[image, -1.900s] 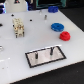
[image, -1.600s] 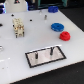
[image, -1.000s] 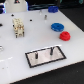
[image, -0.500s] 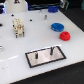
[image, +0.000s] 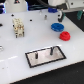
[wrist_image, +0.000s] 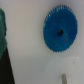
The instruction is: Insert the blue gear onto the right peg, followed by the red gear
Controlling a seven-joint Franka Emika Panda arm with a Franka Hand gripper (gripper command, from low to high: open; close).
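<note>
The blue gear (image: 57,27) lies flat on the white table at the exterior view's right. It appears in the wrist view (wrist_image: 60,32), showing its centre hole. The red gear (image: 64,35) lies just in front of it. The black-framed grey plate (image: 45,56) sits nearer the front, with the right peg (image: 50,50) and its left twin (image: 37,52) standing upright. My gripper (image: 61,15) hangs above the blue gear, open and holding nothing. Its fingers are blurred in the exterior view.
A pale wooden block piece (image: 18,27) stands at the exterior view's left. Blue and white objects (image: 52,9) sit at the table's back edge. A dark green shape (wrist_image: 2,30) shows at one edge of the wrist view.
My arm has come into the exterior view from the top right, over the blue gear. The gears and the plate have not moved.
</note>
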